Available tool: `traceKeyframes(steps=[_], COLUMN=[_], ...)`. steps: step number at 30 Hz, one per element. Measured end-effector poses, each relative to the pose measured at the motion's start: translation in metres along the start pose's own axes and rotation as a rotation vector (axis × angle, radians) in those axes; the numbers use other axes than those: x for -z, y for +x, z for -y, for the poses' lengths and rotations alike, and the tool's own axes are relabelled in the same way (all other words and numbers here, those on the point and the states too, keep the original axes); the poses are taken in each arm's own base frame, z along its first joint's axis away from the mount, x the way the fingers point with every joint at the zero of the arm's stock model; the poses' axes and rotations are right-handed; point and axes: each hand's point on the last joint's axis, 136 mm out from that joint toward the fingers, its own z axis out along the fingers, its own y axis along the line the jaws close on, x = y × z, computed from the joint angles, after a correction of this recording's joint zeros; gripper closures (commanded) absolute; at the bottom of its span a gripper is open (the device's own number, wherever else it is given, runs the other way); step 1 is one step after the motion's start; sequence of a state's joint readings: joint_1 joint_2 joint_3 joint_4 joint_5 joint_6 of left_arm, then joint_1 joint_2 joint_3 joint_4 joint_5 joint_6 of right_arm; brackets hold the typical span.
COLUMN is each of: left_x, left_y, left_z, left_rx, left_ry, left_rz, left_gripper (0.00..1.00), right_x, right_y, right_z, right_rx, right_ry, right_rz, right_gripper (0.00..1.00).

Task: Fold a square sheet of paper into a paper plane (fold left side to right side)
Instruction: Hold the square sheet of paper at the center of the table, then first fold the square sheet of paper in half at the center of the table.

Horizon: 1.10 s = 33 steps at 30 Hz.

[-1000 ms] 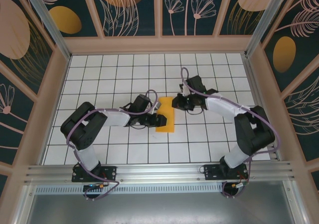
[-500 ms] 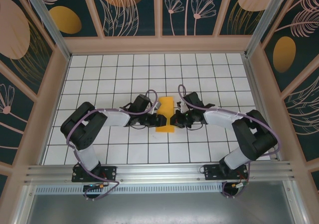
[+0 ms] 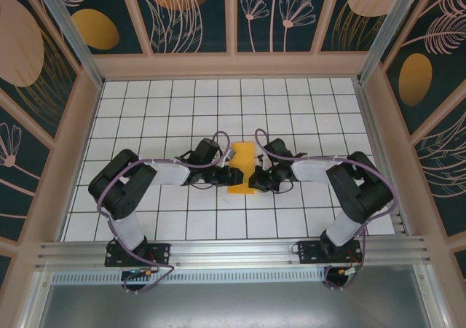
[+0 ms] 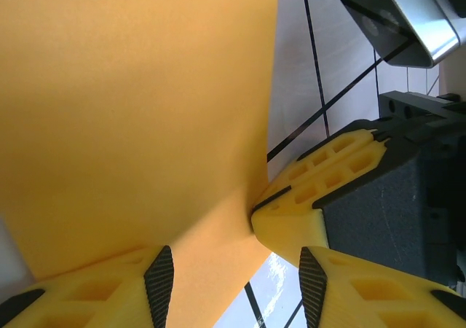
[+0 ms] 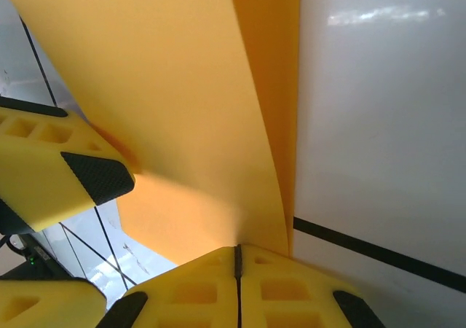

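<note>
On the left of the white tiled worktop [image 3: 145, 124], the left arm reaches across toward the middle. Its tool [image 3: 231, 176] sits at the near left edge of the square sheet of paper [image 3: 244, 160]. In the left wrist view this tool [image 4: 235, 277] stands partly open, its two yellow fingers [image 4: 109, 291] apart, with a corner of the sheet [image 4: 131, 109] lying in the gap between them.

The sheet lies at the centre of the worktop. From above it shows as a narrow upright strip, folded over on itself.

Just right of it, the right tool [image 3: 256, 176] meets the sheet's near right edge, close to the left tool. In the right wrist view its fingers [image 5: 291, 284] are pressed together. The raised upper layer of the sheet [image 5: 182, 109] runs down into their tips, pinched there, with a lower layer flat on the worktop beside it. The left wrist view shows the same closed tips [image 4: 291, 197] touching the sheet's edge.
</note>
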<state>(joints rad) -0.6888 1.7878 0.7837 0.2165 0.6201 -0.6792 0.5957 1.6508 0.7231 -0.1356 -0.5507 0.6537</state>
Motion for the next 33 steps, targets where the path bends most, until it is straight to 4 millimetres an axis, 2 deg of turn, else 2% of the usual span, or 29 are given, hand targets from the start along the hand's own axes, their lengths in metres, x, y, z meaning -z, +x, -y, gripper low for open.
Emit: traceKeyframes(steps=[8,17,20,33], left_x=[0.001,0.014,0.013,-0.003], left_y=[-0.008,-0.059,-0.069,-0.062], left_z=[0.005,0.035,0.038,0.0], left_rx=[0.009,-0.041,-0.058,-0.039], left_ry=[-0.008,0.035,0.041,-0.053], left_rz=[0.002,0.095,0.106,0.074], left_gripper=[0.46,0.46,0.46,0.47], right_x=[0.0,-0.001,-0.001,0.0], right_y=[0.0,0.0,0.0,0.0], right_z=[0.001,0.002,0.002,0.002], right_rx=[0.02,0.021,0.021,0.026], right_ry=[0.014,0.015,0.015,0.021], right_rz=[-0.003,-0.003,-0.003,-0.006], right_gripper=[0.92,0.92,0.92,0.92])
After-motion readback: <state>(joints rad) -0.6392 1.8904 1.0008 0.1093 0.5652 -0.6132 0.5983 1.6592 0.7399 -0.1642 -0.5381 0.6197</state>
